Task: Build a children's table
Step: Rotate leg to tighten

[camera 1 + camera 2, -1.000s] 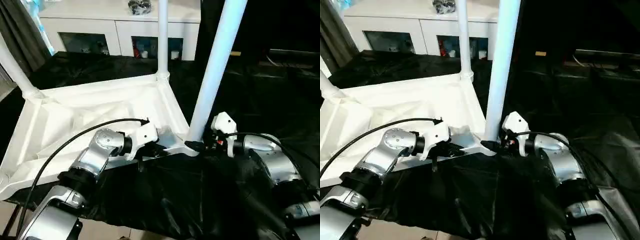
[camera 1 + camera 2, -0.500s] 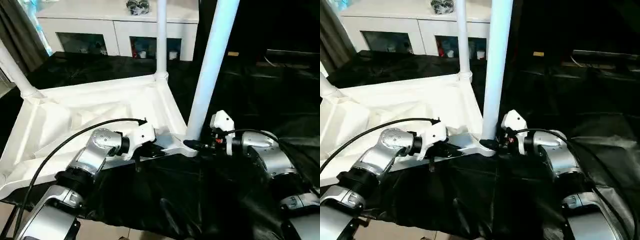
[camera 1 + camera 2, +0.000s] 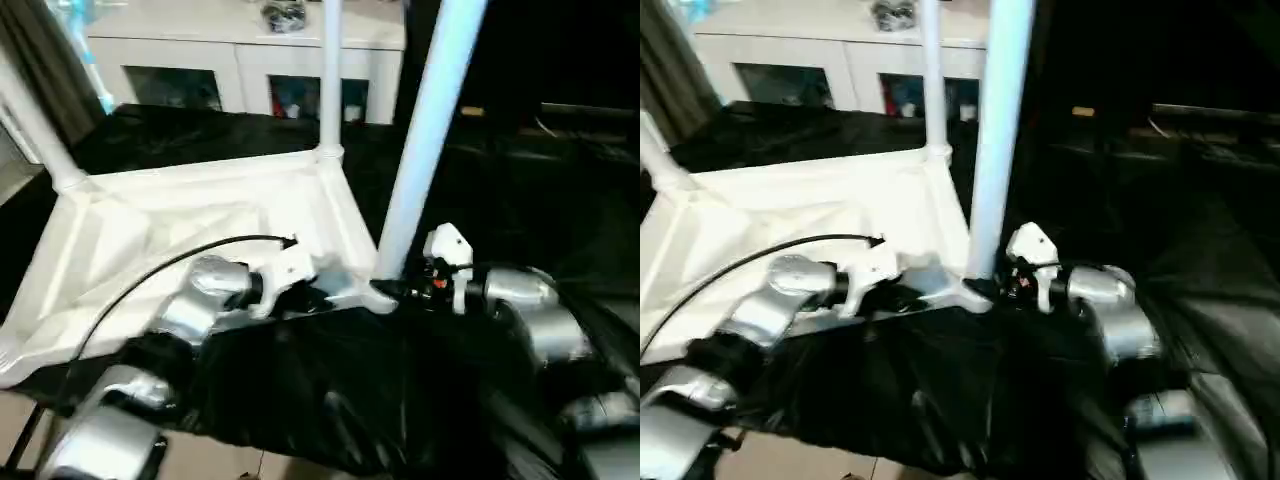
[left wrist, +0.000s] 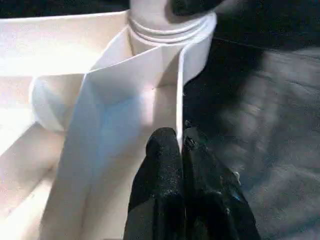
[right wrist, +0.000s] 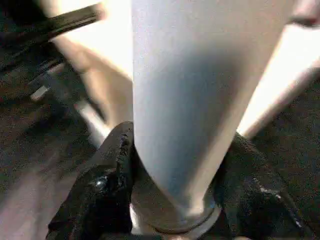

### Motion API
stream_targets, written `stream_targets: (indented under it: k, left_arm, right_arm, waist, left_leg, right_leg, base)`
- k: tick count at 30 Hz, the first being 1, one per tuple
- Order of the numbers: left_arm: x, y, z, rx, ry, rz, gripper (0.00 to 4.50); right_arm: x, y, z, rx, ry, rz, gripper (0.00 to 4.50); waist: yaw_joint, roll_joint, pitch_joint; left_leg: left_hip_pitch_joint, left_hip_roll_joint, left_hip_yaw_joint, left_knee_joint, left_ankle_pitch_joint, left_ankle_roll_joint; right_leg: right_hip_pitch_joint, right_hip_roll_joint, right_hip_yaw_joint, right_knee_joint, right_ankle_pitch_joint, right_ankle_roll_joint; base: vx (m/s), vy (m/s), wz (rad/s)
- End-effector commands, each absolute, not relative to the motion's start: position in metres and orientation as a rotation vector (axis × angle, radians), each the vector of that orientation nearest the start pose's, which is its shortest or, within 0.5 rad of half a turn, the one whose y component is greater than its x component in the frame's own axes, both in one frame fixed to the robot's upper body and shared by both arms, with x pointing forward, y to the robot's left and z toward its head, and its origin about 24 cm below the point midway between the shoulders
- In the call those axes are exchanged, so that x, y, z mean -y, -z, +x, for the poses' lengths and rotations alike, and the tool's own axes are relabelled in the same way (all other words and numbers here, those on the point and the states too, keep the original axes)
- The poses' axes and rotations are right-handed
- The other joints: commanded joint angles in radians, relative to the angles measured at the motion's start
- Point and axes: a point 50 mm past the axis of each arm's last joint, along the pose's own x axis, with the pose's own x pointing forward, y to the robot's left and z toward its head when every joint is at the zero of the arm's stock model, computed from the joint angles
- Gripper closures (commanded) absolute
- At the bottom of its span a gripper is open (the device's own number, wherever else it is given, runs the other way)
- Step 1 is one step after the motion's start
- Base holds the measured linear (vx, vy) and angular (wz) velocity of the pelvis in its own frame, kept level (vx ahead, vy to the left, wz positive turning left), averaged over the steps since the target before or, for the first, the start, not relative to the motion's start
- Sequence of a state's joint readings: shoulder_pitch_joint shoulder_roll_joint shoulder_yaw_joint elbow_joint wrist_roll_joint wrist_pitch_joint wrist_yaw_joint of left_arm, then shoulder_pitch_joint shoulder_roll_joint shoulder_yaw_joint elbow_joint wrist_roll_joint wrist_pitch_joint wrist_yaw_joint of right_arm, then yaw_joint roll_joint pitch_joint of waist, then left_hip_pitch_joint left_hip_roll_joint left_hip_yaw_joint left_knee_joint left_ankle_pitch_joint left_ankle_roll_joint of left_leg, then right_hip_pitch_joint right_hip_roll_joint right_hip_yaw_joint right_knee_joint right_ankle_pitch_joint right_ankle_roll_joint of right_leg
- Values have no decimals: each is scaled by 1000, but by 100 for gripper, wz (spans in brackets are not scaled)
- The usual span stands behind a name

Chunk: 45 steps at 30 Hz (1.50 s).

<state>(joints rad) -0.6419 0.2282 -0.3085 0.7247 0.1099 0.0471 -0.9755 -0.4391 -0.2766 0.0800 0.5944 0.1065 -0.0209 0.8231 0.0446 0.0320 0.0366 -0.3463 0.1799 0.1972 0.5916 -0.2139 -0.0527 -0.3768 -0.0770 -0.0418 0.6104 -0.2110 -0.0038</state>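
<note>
1. The white plastic rectangular tabletop lies underside up on a black-draped surface, its ribs facing me. Three white tubular legs stand in its corner sockets: far leg, left leg, near leg.
2. My left hand is shut on the thin near rim of the tabletop, just beside the near corner socket, steadying it.
3. My right hand is clamped around the foot of the near leg, a finger on each side, right at the socket.
4. The near leg leans slightly rather than standing square; I judge it not yet fully seated.
5. Risks:
   - pushing on a tilted leg could jam it in the socket or pop it out;
   - the narrow rim could slip from my left hand, letting the tabletop slide on the cloth;
   - letting go early could topple the leg.
</note>
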Motion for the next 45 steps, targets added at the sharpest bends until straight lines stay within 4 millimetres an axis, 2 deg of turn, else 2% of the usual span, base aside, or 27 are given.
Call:
stream_targets:
  k: [1,3,4,6,7,8,9,10,12,13,14,16,17,19,23,25,26,29,31,34,35,37,38,39,41,42,45]
  left_arm:
    - [-65,-33,327,-397,1129,419,450]
    - [-40,-34,327,-385,1101,383,450]
    - [-40,-34,327,-384,1101,383,450]
    - [-30,-35,327,-377,1087,392,450]
    - [-29,-35,327,-376,1090,397,450]
    - [-28,-35,326,-374,1098,408,450]
    - [-29,-34,326,-375,1105,413,450]
    - [-30,-34,326,-377,1109,417,450]
    - [-34,-32,326,-383,1105,426,450]
    - [-34,-32,326,-383,1105,426,450]
    - [-43,-31,327,-388,1101,445,450]
    - [-47,-31,327,-385,1103,450,450]
    - [-54,-30,327,-387,1114,454,450]
    - [-62,-30,325,-390,1137,448,450]
    - [-83,-31,317,-382,1234,440,450]
    - [-87,-32,314,-372,1268,450,450]
    - [-88,-32,314,-370,1272,451,450]
    - [-96,-36,307,-357,1362,415,450]
    - [-100,-36,305,-370,1395,426,450]
    - [-106,-36,302,-389,1429,441,450]
    - [-110,-37,301,-400,1450,455,450]
    - [-111,-37,301,-402,1456,459,450]
    - [-113,-38,301,-406,1463,462,450]
    - [-116,-39,301,-413,1472,470,450]
    - [-118,-39,301,-416,1475,475,450]
    - [-118,-39,301,-418,1475,476,450]
    - [-120,-40,301,-425,1479,482,450]
  right_arm:
    - [116,-4,297,-338,-887,-112,250]
    - [88,1,301,-336,-780,-75,251]
    - [87,1,301,-336,-775,-74,252]
    - [70,-4,311,-323,-691,-30,252]
    - [68,-5,312,-319,-686,-25,252]
    - [64,-8,314,-310,-679,-16,252]
    - [61,-12,316,-292,-687,-20,252]
    - [60,-15,318,-272,-682,-29,252]
    - [64,-21,320,-247,-673,-21,252]
    - [64,-21,320,-247,-673,-21,197]
    - [81,-26,322,-225,-643,17,183]
    - [87,-27,322,-222,-650,26,181]
    - [99,-27,320,-237,-698,22,172]
    - [111,-27,317,-242,-754,-27,146]
    - [141,-36,320,-223,-828,-165,146]
    - [146,-38,321,-225,-857,-185,146]
    - [146,-39,321,-225,-859,-187,146]
    - [154,-45,316,-245,-1012,-249,146]
    - [155,-46,313,-257,-1086,-267,146]
    - [156,-47,310,-272,-1159,-273,146]
    - [156,-48,308,-282,-1208,-269,173]
    - [157,-48,308,-286,-1223,-268,181]
    - [157,-49,307,-292,-1243,-267,184]
    - [157,-49,306,-295,-1267,-263,189]
    - [157,-50,305,-299,-1285,-250,192]
    - [157,-50,305,-303,-1292,-249,193]
    - [157,-49,303,-315,-1316,-248,196]
  waist:
    - [-2,-13,-32]
    - [-7,-3,-26]
    - [-18,-6,-23]
    - [-28,3,-20]
    - [-33,4,-21]
    - [-39,4,-26]
    - [-41,13,-31]
    - [-43,13,-33]
    - [-43,8,-30]
    - [-43,7,-30]
    - [-41,3,-30]
    - [-36,4,-33]
    - [-32,-6,-35]
    - [-28,-3,-36]
    - [-19,-9,-48]
    - [-13,-11,-53]
    - [-6,-8,-60]
    - [10,-12,-66]
    - [15,-10,-66]
    - [20,-11,-57]
    - [20,-10,-55]
    - [20,-9,-52]
    - [19,-15,-48]
    - [19,-13,-47]
    - [18,-13,-47]
    - [18,-20,-47]
    - [19,-20,-52]
  left_leg:
    - [12,54,-31,-84,-293,11]
    - [15,50,-37,-89,-351,-7]
    - [19,46,-41,-92,-396,-18]
    - [27,43,-51,-94,-471,-25]
    - [28,42,-54,-95,-489,-24]
    - [15,42,-63,-103,-480,-24]
    - [13,45,-65,-107,-459,-18]
    - [11,46,-62,-107,-444,-11]
    - [13,45,-55,-105,-442,0]
    - [12,44,-54,-104,-441,3]
    - [9,43,-53,-104,-425,14]
    - [11,46,-49,-101,-393,26]
    - [5,46,-48,-101,-360,44]
    - [2,48,-45,-99,-327,54]
    - [-15,50,-39,-86,-171,97]
    - [-17,48,-35,-75,-98,130]
    - [-18,47,-30,-64,-24,162]
    - [-24,46,-27,-50,31,203]
    - [-22,48,-25,-45,44,224]
    - [-23,53,-26,-50,-13,209]
    - [-19,56,-26,-56,-65,180]
    - [-16,58,-26,-60,-93,158]
    - [-15,59,-26,-65,-131,128]
    - [-11,60,-25,-67,-153,110]
    - [-11,60,-25,-68,-156,97]
    - [-12,59,-24,-68,-145,95]
    - [-15,57,-21,-63,-95,110]
  right_leg:
    - [18,-73,42,-103,-430,-197]
    - [11,-73,40,-112,-497,-170]
    - [6,-73,36,-120,-556,-147]
    - [1,-75,28,-133,-637,-112]
    - [2,-77,24,-138,-654,-102]
    - [16,-78,21,-135,-630,-87]
    - [17,-78,25,-132,-553,-104]
    - [18,-76,27,-131,-479,-128]
    - [12,-73,31,-129,-432,-159]
    - [12,-74,32,-128,-432,-164]
    - [16,-76,34,-128,-439,-166]
    - [13,-78,39,-127,-412,-174]
    - [21,-78,39,-122,-384,-186]
    - [23,-79,41,-119,-350,-195]
    - [35,-84,37,-100,-215,-233]
    - [37,-79,34,-87,-104,-256]
    - [36,-77,35,-70,20,-281]
    - [38,-72,30,-46,171,-304]
    - [32,-69,27,-41,196,-310]
    - [29,-72,27,-49,95,-304]
    - [29,-72,27,-56,-2,-294]
    - [25,-70,28,-62,-49,-289]
    - [24,-70,29,-67,-105,-281]
    - [22,-71,31,-70,-136,-275]
    - [23,-70,32,-70,-136,-272]
    - [25,-71,32,-68,-122,-271]
    - [27,-71,32,-58,-47,-279]
  base:
    - [0,0,0]
    - [0,0,0]
    - [0,0,0]
    - [0,0,0]
    - [0,0,0]
    - [0,0,0]
    - [0,0,0]
    - [0,0,0]
    - [0,0,0]
    - [0,0,0]
    - [0,0,0]
    - [0,0,0]
    - [0,0,0]
    - [0,0,0]
    - [15,-8,-1]
    - [64,-32,-3]
    - [65,-34,1]
    - [39,-22,1]
    - [0,0,0]
    - [0,0,0]
    - [0,0,0]
    - [0,0,0]
    - [0,0,0]
    - [0,0,0]
    - [0,0,0]
    - [0,0,0]
    - [0,0,0]
